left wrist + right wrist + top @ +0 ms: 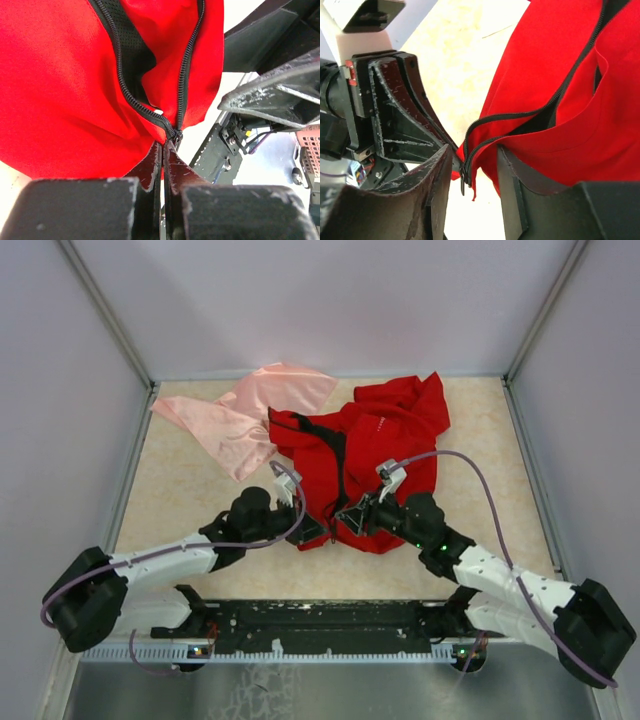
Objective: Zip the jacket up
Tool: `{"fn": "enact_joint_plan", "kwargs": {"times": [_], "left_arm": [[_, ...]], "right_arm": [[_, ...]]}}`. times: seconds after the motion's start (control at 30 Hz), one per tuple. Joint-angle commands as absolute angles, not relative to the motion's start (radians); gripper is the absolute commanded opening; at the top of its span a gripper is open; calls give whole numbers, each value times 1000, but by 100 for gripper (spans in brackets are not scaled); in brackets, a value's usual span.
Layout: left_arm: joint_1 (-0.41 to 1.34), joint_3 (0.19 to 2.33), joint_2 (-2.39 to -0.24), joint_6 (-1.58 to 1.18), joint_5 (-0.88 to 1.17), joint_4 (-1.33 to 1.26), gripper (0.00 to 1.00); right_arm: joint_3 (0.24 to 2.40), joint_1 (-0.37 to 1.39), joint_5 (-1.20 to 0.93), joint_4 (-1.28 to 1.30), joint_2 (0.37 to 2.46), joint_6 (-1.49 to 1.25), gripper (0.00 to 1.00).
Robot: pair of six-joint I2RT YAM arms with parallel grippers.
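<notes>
The red jacket (385,435) lies crumpled mid-table, its black front zipper (340,465) open along most of its length. My left gripper (308,530) is shut on the jacket's bottom hem (60,90) just below the zipper slider (176,134), with the two zipper tracks spreading apart above it. My right gripper (350,518) is open and faces the left one at the same hem. In the right wrist view the slider and its hanging pull (464,172) sit between the open fingers (515,190), touching neither. The red cloth (580,125) lies behind the right finger.
A pale pink shiny cloth (245,415) lies at the back left, touching the jacket's collar side. Grey walls (60,390) enclose the beige table on three sides. The black rail (320,618) with the arm bases runs along the near edge.
</notes>
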State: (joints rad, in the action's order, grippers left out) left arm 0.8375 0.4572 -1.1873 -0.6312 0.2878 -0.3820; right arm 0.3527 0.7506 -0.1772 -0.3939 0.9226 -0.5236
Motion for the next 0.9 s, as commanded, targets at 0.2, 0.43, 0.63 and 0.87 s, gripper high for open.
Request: {"fn": "enact_joint_plan", "kwargs": {"times": [0.2,0.43,0.63,0.87], "left_arm": [[809,483,-1201,-644,395,-344,0],[805,486,-1202,-641,410,-344,0],[805,483,-1205,-640,422,-350,0],[805,486,-1203,-638,429,-357,0]], "right_arm": [[547,958,33,-69,874,-192,52],[601,1017,157,58,807,-106,56],[645,1033,151,120,784,-17,58],[538,1185,120,6,748,229,55]]}}
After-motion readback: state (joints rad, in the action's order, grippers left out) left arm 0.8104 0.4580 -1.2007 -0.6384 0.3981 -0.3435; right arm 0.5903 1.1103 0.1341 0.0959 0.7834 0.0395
